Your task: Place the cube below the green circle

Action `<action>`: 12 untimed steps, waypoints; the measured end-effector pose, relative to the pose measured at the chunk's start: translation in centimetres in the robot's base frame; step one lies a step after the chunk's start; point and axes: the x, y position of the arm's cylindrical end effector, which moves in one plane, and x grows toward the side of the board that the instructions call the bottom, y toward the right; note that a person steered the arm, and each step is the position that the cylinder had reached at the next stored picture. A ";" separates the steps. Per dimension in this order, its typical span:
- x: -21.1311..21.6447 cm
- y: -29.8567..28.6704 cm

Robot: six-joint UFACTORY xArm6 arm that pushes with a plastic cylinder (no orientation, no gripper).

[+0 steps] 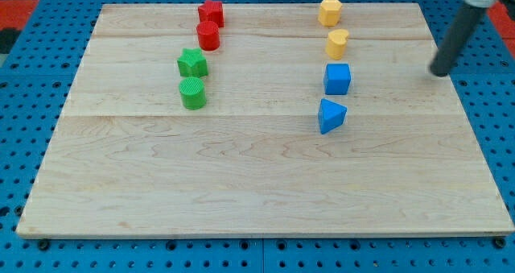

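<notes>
The blue cube (337, 78) sits right of the board's middle, between a yellow block above and a blue triangular block (330, 115) below. The green circle, a short cylinder (193, 93), stands on the left half, just under a green star block (192, 63). My tip (438, 72) is at the board's right edge, well to the right of the blue cube and slightly above its level. It touches no block.
A red star-like block (211, 13) and a red cylinder (208, 35) stand at the top left. A yellow hexagonal block (329, 11) and a yellow rounded block (337, 43) stand at the top right. The wooden board (257, 192) lies on a blue pegboard.
</notes>
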 end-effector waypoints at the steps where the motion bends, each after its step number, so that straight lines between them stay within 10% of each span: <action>1: -0.4 -7.0; 12: 2.7 -18.9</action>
